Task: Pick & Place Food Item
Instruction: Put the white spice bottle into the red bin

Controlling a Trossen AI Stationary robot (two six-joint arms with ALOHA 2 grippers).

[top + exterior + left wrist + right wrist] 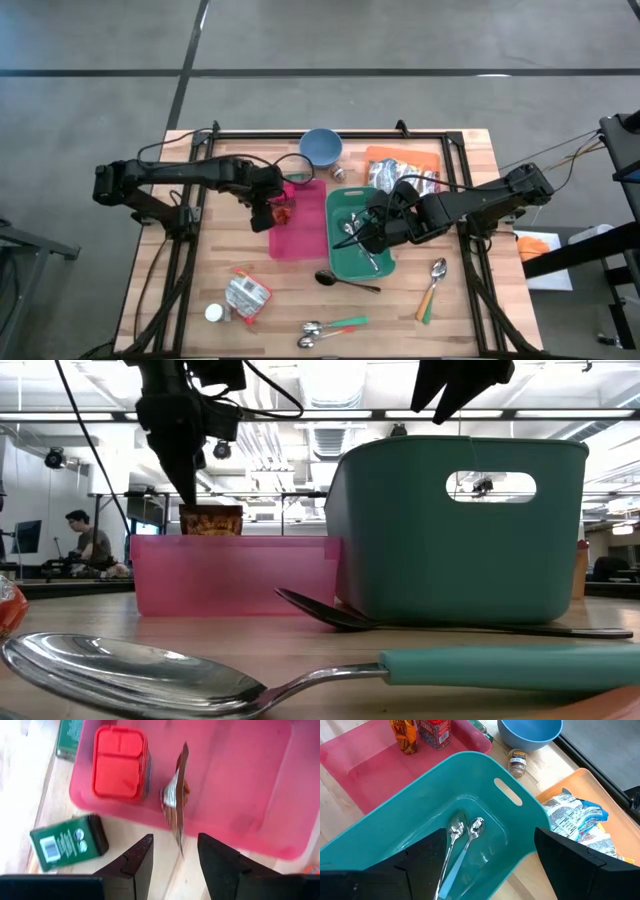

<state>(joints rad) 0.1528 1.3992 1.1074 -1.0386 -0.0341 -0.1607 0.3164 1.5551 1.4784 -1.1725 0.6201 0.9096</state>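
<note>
A brown food packet (177, 805) stands on its edge inside the pink tray (250, 795), leaning on the tray's rim beside a red-lidded jar (120, 762). My left gripper (175, 862) hangs open just above the packet, pointing steeply down, with a finger on either side and clear of it; in the low view its fingertips (188, 490) end just over the packet's top (211, 520). My right gripper (490, 870) waits open above the teal bin (485, 785), where two spoons (465, 832) lie on the floor.
A green box (67, 842) lies on the table beside the pink tray. At the far edge are a blue bowl (321, 146), a small spice jar (338, 172) and an orange tray of packets (403, 170). Loose spoons (330, 328), a black ladle (345, 280) and a wrapper (247, 297) lie near the front.
</note>
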